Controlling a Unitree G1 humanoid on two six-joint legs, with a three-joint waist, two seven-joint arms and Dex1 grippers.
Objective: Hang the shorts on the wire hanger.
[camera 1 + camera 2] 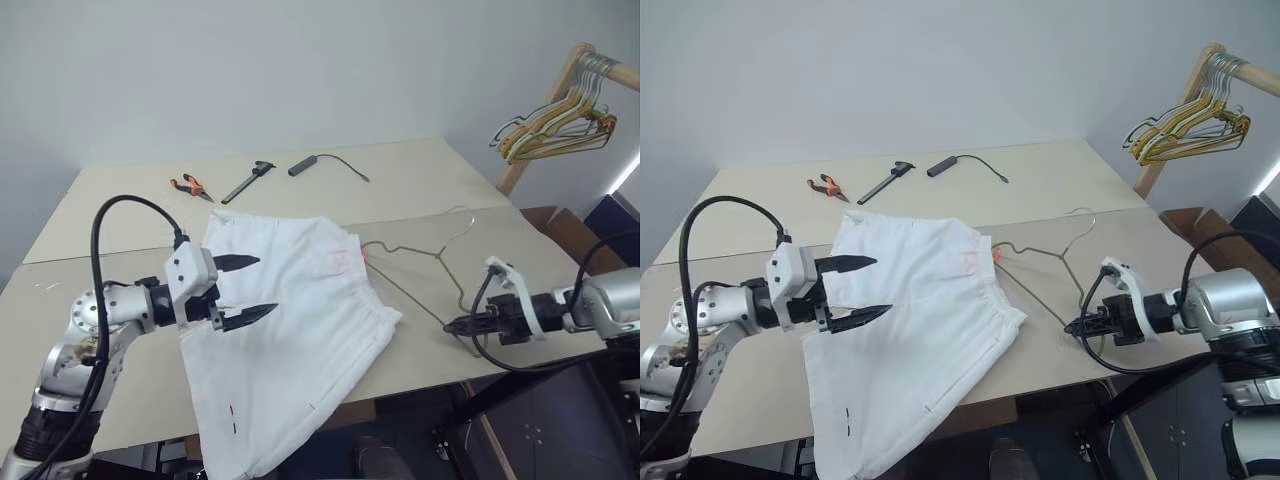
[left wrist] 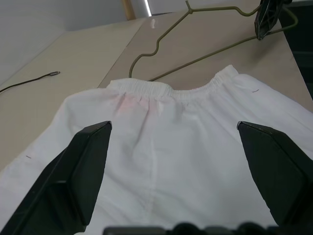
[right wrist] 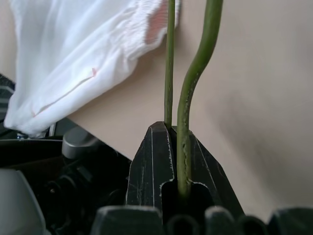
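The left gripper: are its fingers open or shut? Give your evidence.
Open. The left gripper has its black fingers spread wide above the shorts, gripping nothing.

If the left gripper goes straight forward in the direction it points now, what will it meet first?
Most likely the shorts: the open left gripper hangs over the white cloth, aimed toward the waistband. Beyond lies the wire hanger. How high it hangs above the cloth is unclear.

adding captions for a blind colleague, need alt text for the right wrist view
The right gripper, its two black fingers shut, clamps one corner of a thin olive green wire hanger whose two wires run away over a beige table. White cloth shorts with a gathered elastic waistband lie beyond, one edge drooping off the table.
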